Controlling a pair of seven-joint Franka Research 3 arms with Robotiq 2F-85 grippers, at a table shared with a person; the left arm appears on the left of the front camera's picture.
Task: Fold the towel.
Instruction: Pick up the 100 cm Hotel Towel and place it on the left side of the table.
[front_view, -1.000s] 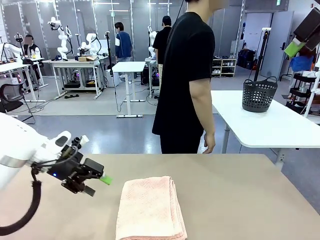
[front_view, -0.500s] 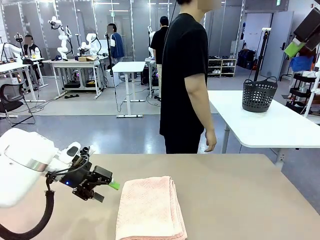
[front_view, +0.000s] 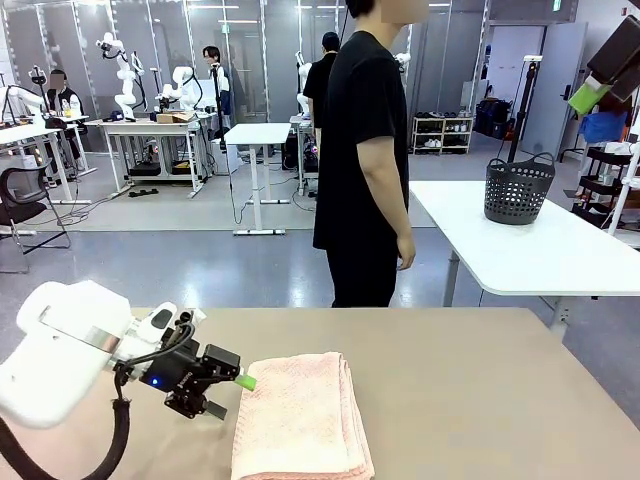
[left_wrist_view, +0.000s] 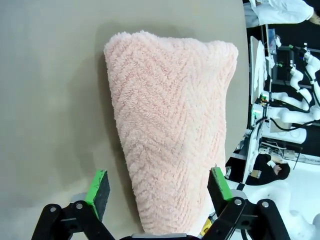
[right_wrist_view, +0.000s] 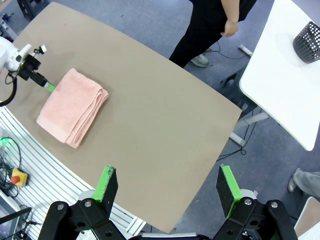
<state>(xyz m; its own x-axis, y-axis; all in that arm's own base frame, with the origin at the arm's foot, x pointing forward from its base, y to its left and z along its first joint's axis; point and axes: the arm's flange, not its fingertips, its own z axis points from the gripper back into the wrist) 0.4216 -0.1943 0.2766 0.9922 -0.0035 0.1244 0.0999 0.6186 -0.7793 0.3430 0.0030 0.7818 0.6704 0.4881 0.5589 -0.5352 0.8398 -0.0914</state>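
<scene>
Folded salmon-pink towel lies on the tan worktop, at the near edge, a bit left of ctr, stacked layers showing along its right side. From the left edge the left gripper reaches in low, jaws wide apart, one green pad just at the towel's left side; contact can't be told from the front view. In the left wrist view the towel runs lengthwise between the spread fingers, herringbone weave plain to see, nothing gripped. Right gripper hangs high above the worktop, jaws also wide, holding nothing, looking down on the towel near one long edge and the left gripper beside it. A person in black stands beyond the far edge, side-on, arm down. Dark perforated basket sits on a white table to the right, well apart from the worktop.
</scene>
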